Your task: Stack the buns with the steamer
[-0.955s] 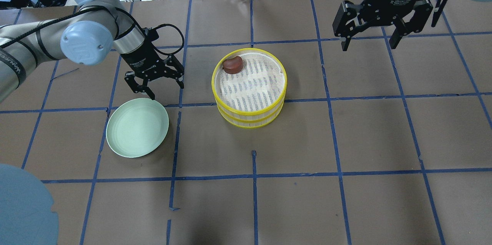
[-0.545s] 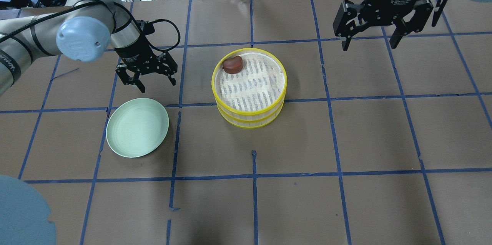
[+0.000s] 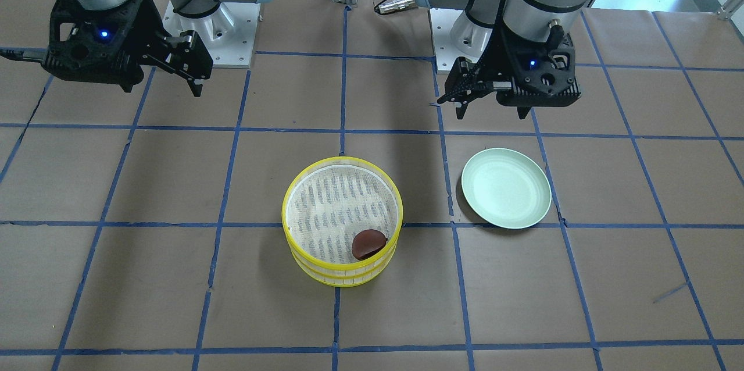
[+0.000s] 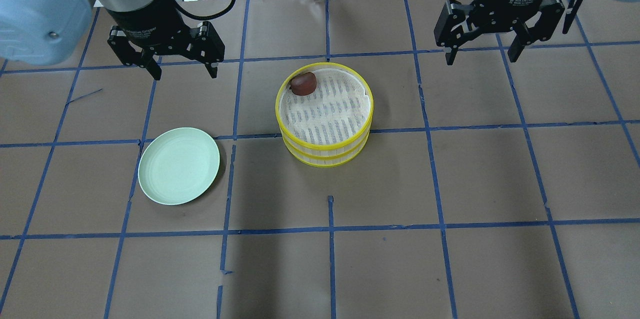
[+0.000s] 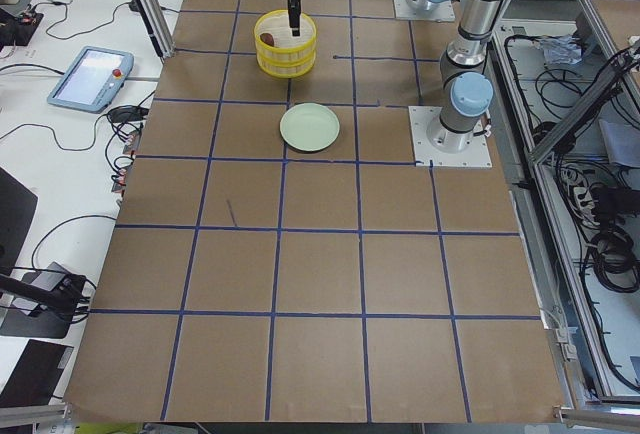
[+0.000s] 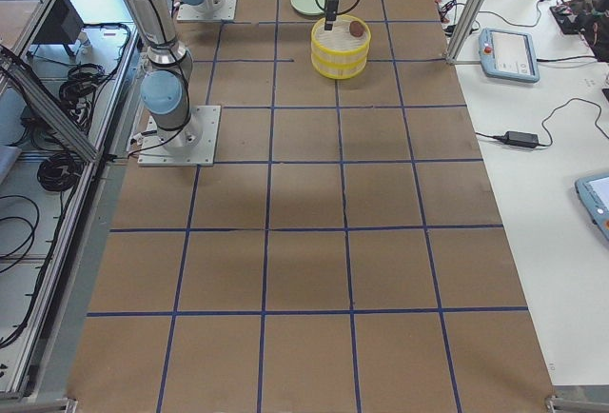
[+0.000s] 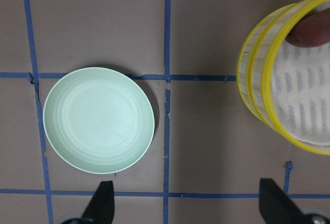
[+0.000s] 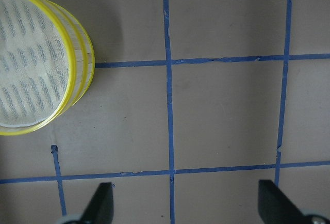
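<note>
The red-brown bun [image 4: 303,84] lies inside the yellow steamer [image 4: 325,155], against its rim at eleven o'clock. The left gripper [image 4: 184,73] hangs spread and empty at ten o'clock from the steamer, the right gripper [image 4: 481,58] likewise at two. A green plate [image 4: 178,166] sits at eight.

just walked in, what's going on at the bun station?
Nothing is being held. The left gripper and right gripper both hang open in the air, touching nothing. The red-brown bun sits at the edge of the top tray of the yellow steamer stack. The green plate beside it is empty. No white bun shows in any view.
</note>
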`<control>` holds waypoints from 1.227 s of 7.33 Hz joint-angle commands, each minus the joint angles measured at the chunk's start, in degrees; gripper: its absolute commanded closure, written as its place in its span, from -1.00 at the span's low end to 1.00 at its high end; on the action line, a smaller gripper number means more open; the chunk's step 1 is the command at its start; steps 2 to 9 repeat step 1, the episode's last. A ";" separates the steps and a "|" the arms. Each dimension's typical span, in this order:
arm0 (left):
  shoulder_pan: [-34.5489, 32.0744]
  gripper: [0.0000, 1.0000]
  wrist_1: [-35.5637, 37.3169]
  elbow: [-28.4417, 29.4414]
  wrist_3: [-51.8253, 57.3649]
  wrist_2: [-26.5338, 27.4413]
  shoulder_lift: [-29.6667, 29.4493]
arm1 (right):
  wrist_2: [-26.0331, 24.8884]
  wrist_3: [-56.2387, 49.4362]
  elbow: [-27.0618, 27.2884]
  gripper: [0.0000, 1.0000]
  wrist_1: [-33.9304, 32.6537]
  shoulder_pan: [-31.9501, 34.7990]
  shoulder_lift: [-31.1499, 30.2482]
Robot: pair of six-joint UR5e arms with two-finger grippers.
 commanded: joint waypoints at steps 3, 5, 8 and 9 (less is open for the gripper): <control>-0.46 -1.00 1.81 -1.17 0.24 0.21 1.17 | -0.03 0.00 0.16 -0.99 0.07 0.00 0.02; -0.46 -1.00 1.81 -1.17 0.24 0.21 1.17 | -0.03 0.00 0.16 -0.99 0.07 0.00 0.02; -0.46 -1.00 1.81 -1.17 0.24 0.21 1.17 | -0.03 0.00 0.16 -0.99 0.07 0.00 0.02; -0.46 -1.00 1.81 -1.17 0.24 0.21 1.17 | -0.03 0.00 0.16 -0.99 0.07 0.00 0.02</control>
